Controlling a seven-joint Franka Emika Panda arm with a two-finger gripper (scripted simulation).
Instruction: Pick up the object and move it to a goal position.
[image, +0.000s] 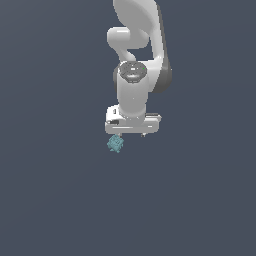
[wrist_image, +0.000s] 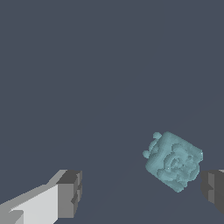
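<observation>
The arm (image: 137, 55) runs off the top edge of the exterior view, so its elbow is cut off, and its base is mostly hidden behind the arm. From there the gripper (image: 131, 134) is mostly hidden under its own white body, and only tiny finger tips poke out below it. In the wrist view both fingers (wrist_image: 69, 194) are cut off by the picture edge, one of them almost all gone at the side. The fingers are spread wide apart and hold nothing. The blob (wrist_image: 174, 162) is teal and bumpy, and its folds are hard to make out. It lies on the flat grey floor (image: 55, 190), between the fingers but much nearer to one of them, and I cannot tell if it touches that finger. In the exterior view it peeks out just under the gripper, toward the exterior view's left. There is one arm, one gripper with two fingers, and one blob. Plain floor goes on all around to every edge.
</observation>
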